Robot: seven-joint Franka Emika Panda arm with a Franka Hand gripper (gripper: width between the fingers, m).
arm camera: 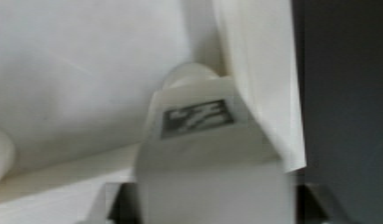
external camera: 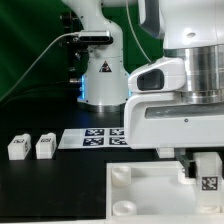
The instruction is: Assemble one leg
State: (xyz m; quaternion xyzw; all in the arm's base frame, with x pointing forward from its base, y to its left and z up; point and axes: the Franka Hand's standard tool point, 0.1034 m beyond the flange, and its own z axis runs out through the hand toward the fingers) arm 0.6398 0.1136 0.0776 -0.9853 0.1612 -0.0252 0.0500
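Black table [external camera: 55, 190] across the whole floor of the scene, and the white arm [external camera: 180, 90] takes up most of the exterior view's right, bent down over the work. Below it lies the big white panel [external camera: 150, 200], flat on the table, with round sockets showing at its corners on the exterior view's left. In the wrist view the panel [arm camera: 63, 80] fills one side of the picture, a raised edge runs along it, and dark table lies past that edge.

Behind the panel the marker board [external camera: 92, 138] sits flat on the table, its tags facing up.

Down to the gripper [external camera: 200, 166] now. It is low over the panel on the exterior view's right, and it has the leg [external camera: 209, 180]. The wrist view shows it best: the gripper [arm camera: 209, 203] has a dark finger on each side, and the jaws are clamped on the leg [arm camera: 202, 130], whose tag faces the camera and whose rounded end points down at the panel's corner. Whether that end touches the panel, I cannot tell.

Well apart on the exterior view's left, two spare legs [external camera: 18, 147] stand side by side on the table, tags showing, close together but not touching.
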